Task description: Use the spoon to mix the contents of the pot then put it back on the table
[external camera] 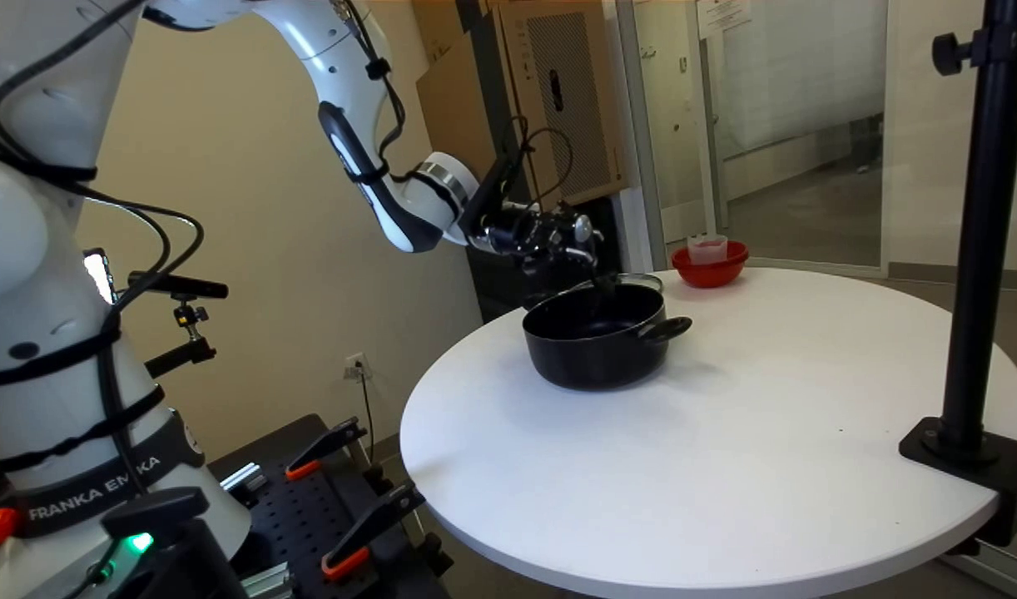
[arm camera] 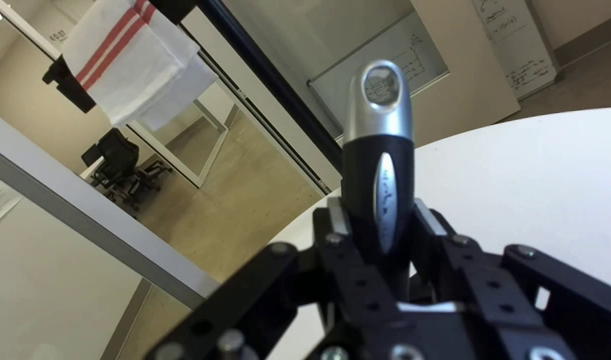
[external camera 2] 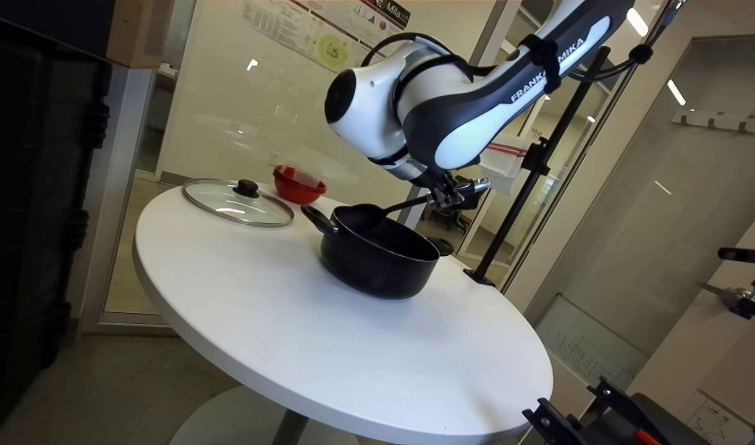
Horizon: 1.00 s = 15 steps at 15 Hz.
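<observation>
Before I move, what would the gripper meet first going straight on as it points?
Probably the tall black pole at the edge of the white round table, though depth is unclear and the table's top might come first.

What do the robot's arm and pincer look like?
The arm is white and rounded, with dark panels, white FRANKA EMIKA lettering, and black cables held by black straps. The pincer is black and angular, with silver bolts and pale grey pads.
</observation>
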Available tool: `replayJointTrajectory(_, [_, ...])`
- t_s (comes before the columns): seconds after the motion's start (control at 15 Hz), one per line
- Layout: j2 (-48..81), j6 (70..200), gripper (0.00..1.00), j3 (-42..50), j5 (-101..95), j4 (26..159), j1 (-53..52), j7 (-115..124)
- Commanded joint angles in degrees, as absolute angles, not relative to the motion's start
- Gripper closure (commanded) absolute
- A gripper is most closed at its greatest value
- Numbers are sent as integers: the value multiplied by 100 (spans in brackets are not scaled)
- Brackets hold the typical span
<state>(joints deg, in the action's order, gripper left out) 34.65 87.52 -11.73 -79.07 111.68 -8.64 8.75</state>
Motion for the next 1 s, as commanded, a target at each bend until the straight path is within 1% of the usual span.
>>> replayJointTrajectory(0.0, [3590, 8602, 92, -926, -7732, 10723, -873, 708])
replayJointTrajectory(0.47, [3667, 8290, 92, -601, -7771, 10502, -793, 572])
replayJointTrajectory(0.93, [3756, 8092, 92, -481, -7918, 10720, -791, 564])
